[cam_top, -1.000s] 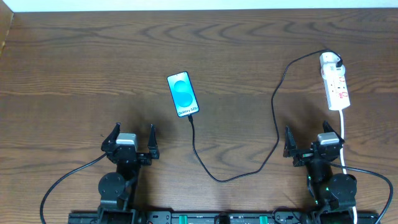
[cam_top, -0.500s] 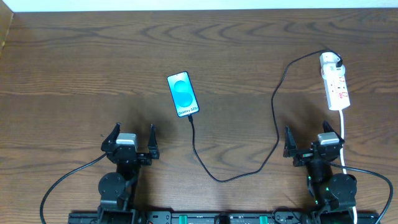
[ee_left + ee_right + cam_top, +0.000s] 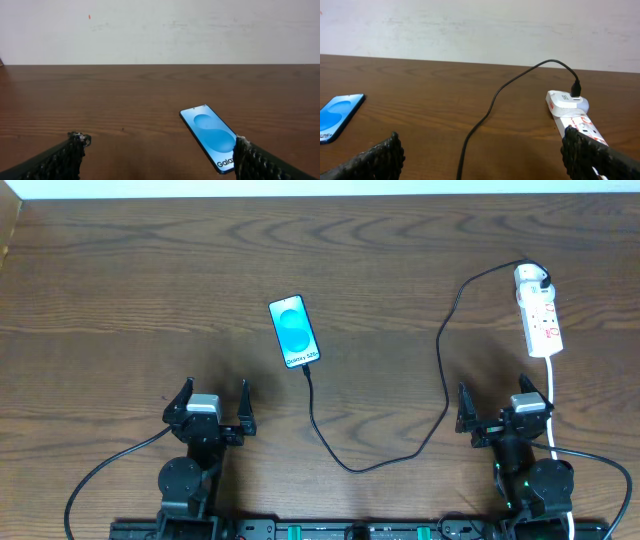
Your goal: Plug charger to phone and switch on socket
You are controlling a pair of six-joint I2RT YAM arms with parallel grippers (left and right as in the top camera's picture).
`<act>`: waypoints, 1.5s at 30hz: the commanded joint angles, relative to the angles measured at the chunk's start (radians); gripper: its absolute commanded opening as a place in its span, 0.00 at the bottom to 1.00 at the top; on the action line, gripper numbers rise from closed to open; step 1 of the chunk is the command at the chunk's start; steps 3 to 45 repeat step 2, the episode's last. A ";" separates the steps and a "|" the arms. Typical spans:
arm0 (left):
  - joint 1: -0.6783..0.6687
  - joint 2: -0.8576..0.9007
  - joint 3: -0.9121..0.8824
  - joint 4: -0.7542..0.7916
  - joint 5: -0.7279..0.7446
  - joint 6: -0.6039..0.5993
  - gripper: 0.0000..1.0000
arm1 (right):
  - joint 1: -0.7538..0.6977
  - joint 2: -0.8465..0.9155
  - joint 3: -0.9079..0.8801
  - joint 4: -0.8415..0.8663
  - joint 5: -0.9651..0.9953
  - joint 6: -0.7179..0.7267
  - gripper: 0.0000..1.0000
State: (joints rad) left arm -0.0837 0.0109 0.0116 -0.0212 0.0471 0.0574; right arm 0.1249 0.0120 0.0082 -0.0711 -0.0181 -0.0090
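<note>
The phone (image 3: 294,331) lies flat mid-table with its blue screen lit. The black charger (image 3: 444,370) runs from the phone's near end, loops toward the front, then climbs to a black plug in the far end of the white socket (image 3: 538,310) at the right. My left gripper (image 3: 213,405) rests open near the front left, with the phone (image 3: 210,135) ahead and right of its fingers (image 3: 65,157). My right gripper (image 3: 497,408) is open at the front right. In its view the charger (image 3: 490,107) passes between the jaws and the socket (image 3: 575,112) sits beyond the right finger.
A white cord (image 3: 553,400) leads from the socket's near end past my right arm toward the front edge. A pale wall (image 3: 160,30) stands behind the wooden table (image 3: 120,290). Thin black arm cables trail at the front corners.
</note>
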 commanded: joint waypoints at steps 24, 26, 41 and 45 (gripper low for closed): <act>0.007 -0.007 -0.008 -0.049 -0.014 0.017 0.95 | 0.007 -0.006 -0.003 -0.004 0.008 -0.007 0.99; 0.007 -0.007 -0.008 -0.049 -0.014 0.017 0.95 | 0.007 -0.006 -0.003 -0.004 0.008 -0.007 0.99; 0.007 -0.007 -0.008 -0.049 -0.014 0.017 0.95 | 0.007 -0.006 -0.003 -0.004 0.008 -0.007 0.99; 0.007 -0.007 -0.008 -0.049 -0.014 0.017 0.95 | 0.007 -0.006 -0.003 -0.004 0.008 -0.007 0.99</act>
